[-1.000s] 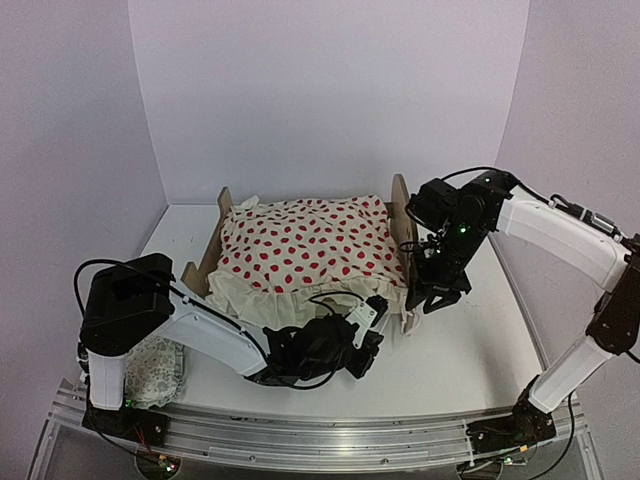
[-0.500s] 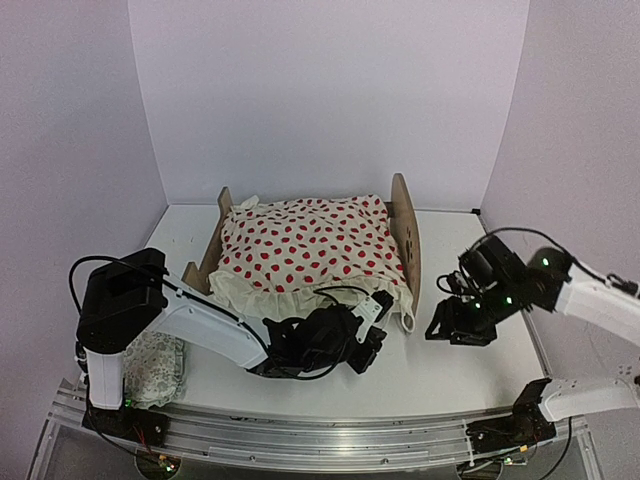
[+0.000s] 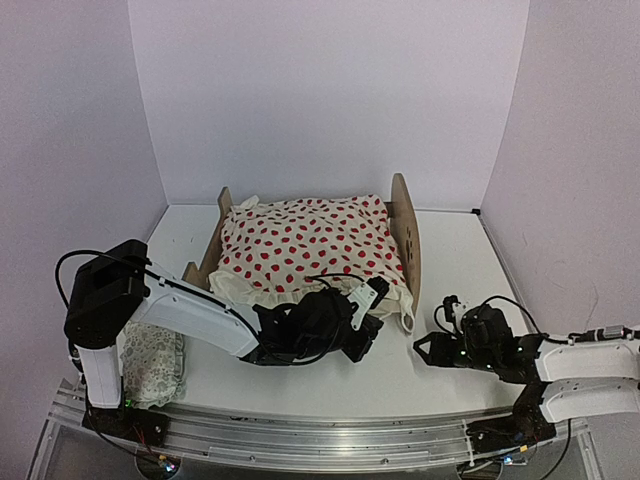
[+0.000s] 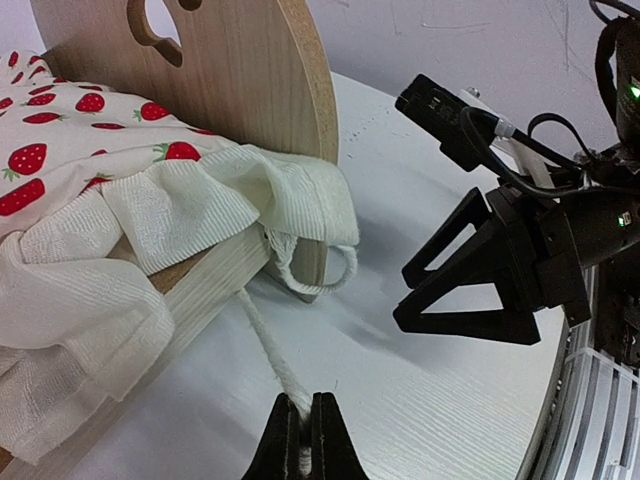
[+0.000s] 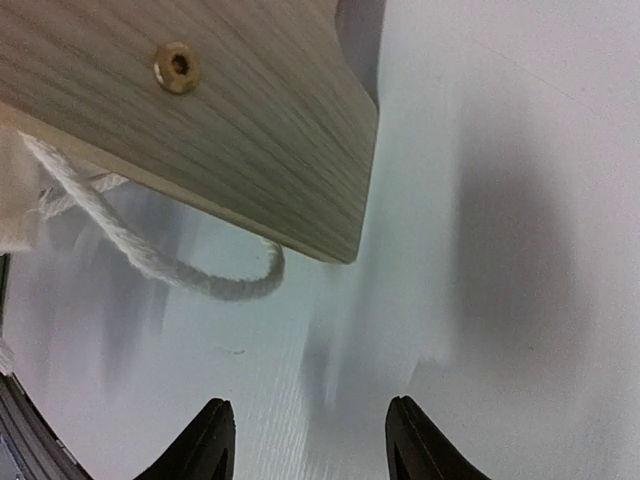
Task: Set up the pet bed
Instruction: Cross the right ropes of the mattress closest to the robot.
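Top external: I look down from above and behind the arm bases, facing the far edge of the table (image 3: 460, 260), all of it in frame. Left wrist: I sit low and close over the table, facing right toward the foot of the pet bed (image 4: 250, 70) headboard and the right arm (image 4: 590, 220). Right wrist: even closer, facing that foot from the opposite side. Both wrist views share the cord (image 4: 267, 340) loop there.

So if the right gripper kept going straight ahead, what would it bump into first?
The right gripper would likely meet the cord loop first, then the headboard corner just behind it; depth is hard to judge.
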Available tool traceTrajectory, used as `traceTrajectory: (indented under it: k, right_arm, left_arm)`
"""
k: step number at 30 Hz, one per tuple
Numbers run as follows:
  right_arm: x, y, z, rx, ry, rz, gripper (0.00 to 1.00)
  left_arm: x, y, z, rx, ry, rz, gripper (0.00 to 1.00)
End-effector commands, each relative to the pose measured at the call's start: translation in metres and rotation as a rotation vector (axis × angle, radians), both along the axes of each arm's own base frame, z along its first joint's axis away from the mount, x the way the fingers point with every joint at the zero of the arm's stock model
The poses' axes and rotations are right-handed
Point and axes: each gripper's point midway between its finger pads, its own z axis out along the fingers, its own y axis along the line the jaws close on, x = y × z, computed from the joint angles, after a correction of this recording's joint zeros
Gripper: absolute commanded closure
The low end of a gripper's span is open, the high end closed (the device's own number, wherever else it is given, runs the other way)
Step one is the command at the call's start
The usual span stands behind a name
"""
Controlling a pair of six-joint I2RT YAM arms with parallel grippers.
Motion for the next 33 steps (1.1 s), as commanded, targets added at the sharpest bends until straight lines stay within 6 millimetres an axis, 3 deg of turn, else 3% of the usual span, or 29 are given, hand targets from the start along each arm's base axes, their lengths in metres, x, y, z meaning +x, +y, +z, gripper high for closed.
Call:
traceTrajectory:
  k: [1,6,14,26,33]
  right_arm:
    - [0.026,0.032,0.042,0.052,-0.257,0.124,0.49]
    - [0.034,0.041,0.044,0.044,-0.284,0.15,0.53]
    - [0.047,0.033,0.041,-0.009,-0.3,0.087,0.69]
    - [0.051,0.028,0.028,-0.053,-0.279,0.052,0.71]
    - [0.056,0.036,0.028,-0.041,-0.286,0.066,0.77]
  left_arm:
    - [-0.002,-0.004,0.041,-0.069,-0.025,-0.029,1.0]
    - [-0.003,-0.002,0.037,-0.067,-0.014,-0.032,1.0]
    - [-0.002,-0.001,0.036,-0.069,-0.01,-0.037,1.0]
    - [-0.002,-0.002,0.035,-0.068,-0.008,-0.04,1.0]
    - [-0.003,0.0,0.034,-0.056,-0.007,-0.042,1.0]
